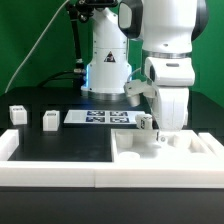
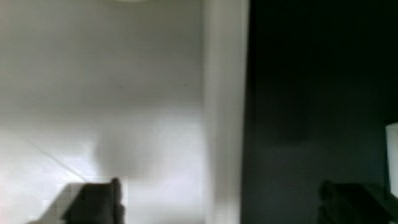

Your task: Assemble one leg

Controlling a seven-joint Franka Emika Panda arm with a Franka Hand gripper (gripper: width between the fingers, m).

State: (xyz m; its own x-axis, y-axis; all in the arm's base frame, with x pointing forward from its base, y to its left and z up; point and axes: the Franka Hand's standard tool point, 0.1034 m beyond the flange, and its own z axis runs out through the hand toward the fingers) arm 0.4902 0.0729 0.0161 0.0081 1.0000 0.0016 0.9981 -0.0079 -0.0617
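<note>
The gripper is spread wide. In the wrist view its two dark fingers sit well apart with nothing pinched between them. Right under it is one big white square tray with raised rims. It looks smooth and matte, and the wrist view shows its pale surface ending in a straight edge against the black table.

I count three little white blocks in total. The closest is the leg, a small upright chunk with a black-and-white square tag on its face. It stands just beside the fingers, at the tray's rim, on the exterior view's left of the hand. I can't tell if a finger actually touches it.

Further out on that same side lies one thin flat marker board with two rows of tags. Past that, well apart from the hand, are the two other blocks: one, then another. Both are boxy, white and upright.

A long white ledge runs along the table's front edge.
</note>
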